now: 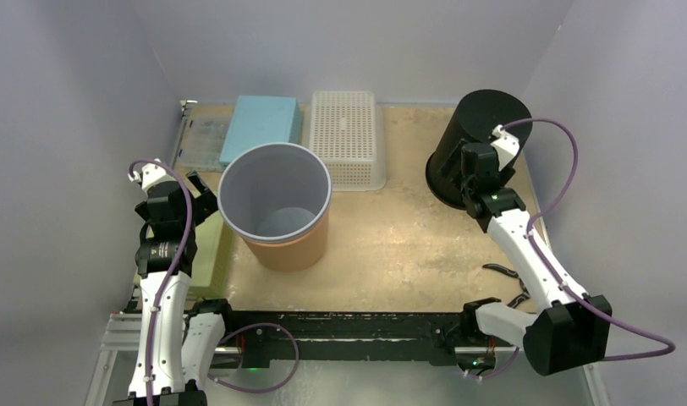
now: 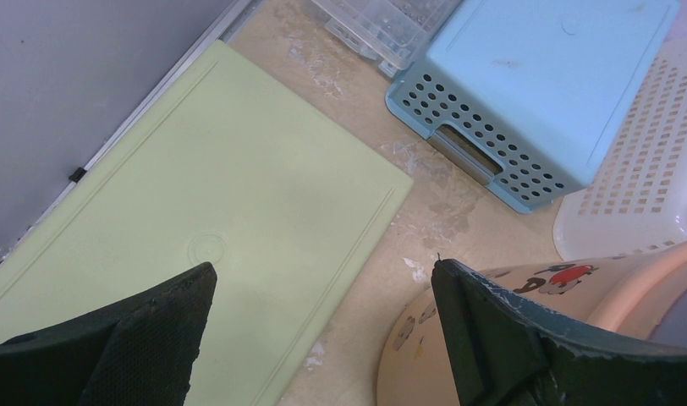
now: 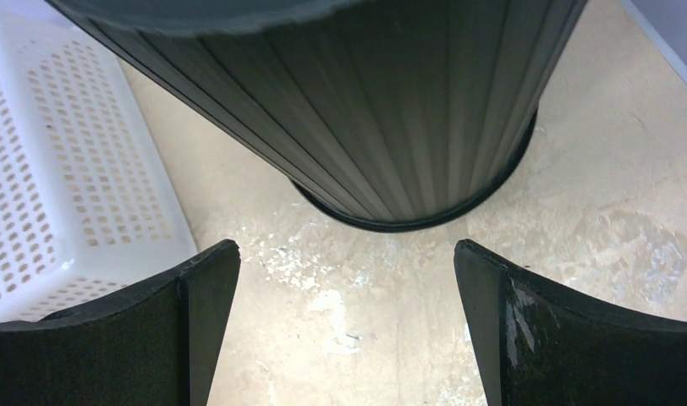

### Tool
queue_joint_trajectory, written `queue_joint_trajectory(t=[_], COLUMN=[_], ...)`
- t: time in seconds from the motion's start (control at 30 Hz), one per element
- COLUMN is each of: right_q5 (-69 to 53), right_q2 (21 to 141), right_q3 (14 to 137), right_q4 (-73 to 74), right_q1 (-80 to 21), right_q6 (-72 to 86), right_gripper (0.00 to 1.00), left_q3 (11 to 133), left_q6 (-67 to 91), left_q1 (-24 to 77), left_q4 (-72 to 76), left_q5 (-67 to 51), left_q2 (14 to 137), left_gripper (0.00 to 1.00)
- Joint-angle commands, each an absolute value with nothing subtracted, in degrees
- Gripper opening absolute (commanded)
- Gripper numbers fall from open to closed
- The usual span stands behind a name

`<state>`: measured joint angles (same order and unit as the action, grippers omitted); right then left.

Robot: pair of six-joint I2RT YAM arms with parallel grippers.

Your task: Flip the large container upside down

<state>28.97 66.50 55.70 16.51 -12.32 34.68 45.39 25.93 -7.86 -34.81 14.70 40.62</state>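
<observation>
Centre-left of table (image 1: 391, 245): peach container (image 1: 285, 245) stands upright, mouth up, grey inside.

- Left hand (image 1: 203, 203) sits just beside its left wall, released, nothing between the fingers. In the wrist view one finger overlaps the peach wall (image 2: 636, 292); I cannot tell whether they touch.
- Black container (image 1: 488, 127) stands at far right, rim down on the table, flat base up.
- Right hand (image 1: 469, 169) faces its lower wall, apart from it, released and empty.

Edges and room:
- Green basket (image 1: 206, 254) lies upturned left of the peach container, under the left hand.
- Blue basket (image 1: 260, 127) and white basket (image 1: 348, 135) sit close behind the rim, and a clear box (image 1: 200, 139) is at far left.
- Bare table lies in front and between the two containers.
- Black container is near the right wall.
</observation>
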Motion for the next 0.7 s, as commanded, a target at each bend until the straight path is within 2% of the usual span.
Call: queue_joint_trajectory(t=[0.0, 0.4, 0.67], right_q5=[32.3, 38.4, 43.2], right_q2=[66.7, 81.4, 96.3], right_q3=[52.9, 60.8, 70.7], right_q4=[14.3, 3.8, 1.3], right_q1=[-12.2, -10.3, -9.6], right_q6=[35.8, 27.0, 23.7], right_gripper=[0.99, 0.99, 0.99], left_q3=[45.2, 45.1, 45.3], left_q6=[25.6, 25.2, 24.7], left_q1=[-8.1, -8.1, -8.1], left_q4=[-32.5, -32.2, -32.1], left_q5=[13.9, 13.4, 13.0], left_q2=[40.3, 41.2, 43.6], left_gripper=[0.99, 0.98, 0.98])
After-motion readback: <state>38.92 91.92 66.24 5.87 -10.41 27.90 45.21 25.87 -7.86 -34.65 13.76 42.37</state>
